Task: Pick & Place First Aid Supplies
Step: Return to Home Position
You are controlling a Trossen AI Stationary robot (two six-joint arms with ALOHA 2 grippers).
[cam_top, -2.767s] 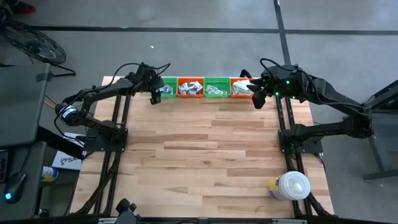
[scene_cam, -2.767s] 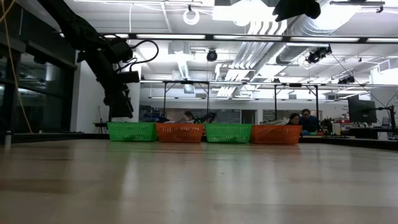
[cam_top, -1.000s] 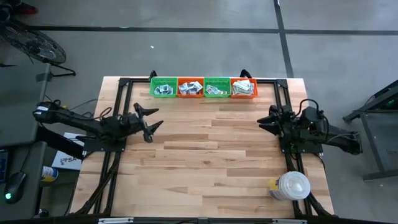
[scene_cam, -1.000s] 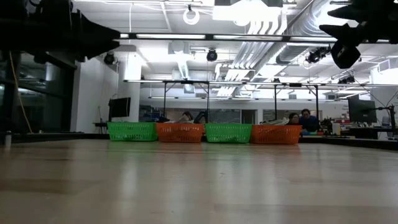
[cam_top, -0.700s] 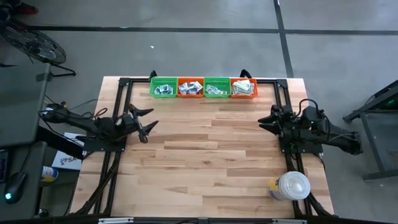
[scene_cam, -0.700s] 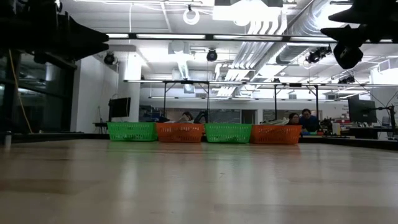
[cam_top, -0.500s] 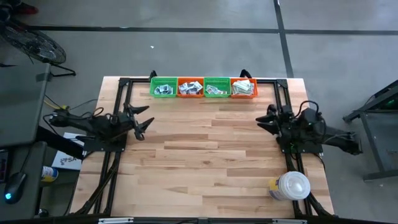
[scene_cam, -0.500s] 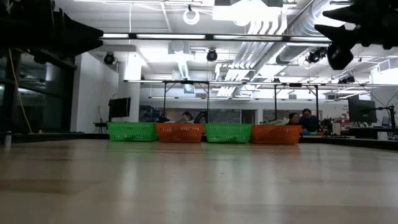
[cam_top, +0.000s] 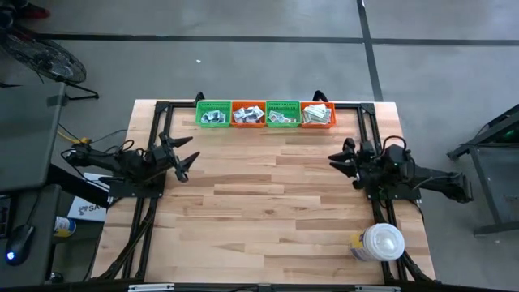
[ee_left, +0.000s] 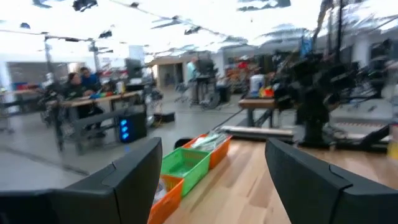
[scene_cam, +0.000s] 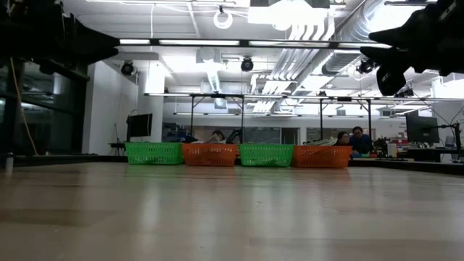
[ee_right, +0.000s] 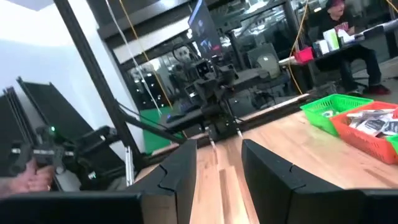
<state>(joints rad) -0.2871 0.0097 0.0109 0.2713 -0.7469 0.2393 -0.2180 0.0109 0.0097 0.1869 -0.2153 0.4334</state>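
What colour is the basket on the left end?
It's green: the basket shows best in the high view.

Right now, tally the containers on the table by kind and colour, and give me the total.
Green baskets: 2
Orange baskets: 2
White round lidded container: 1
Total: 5
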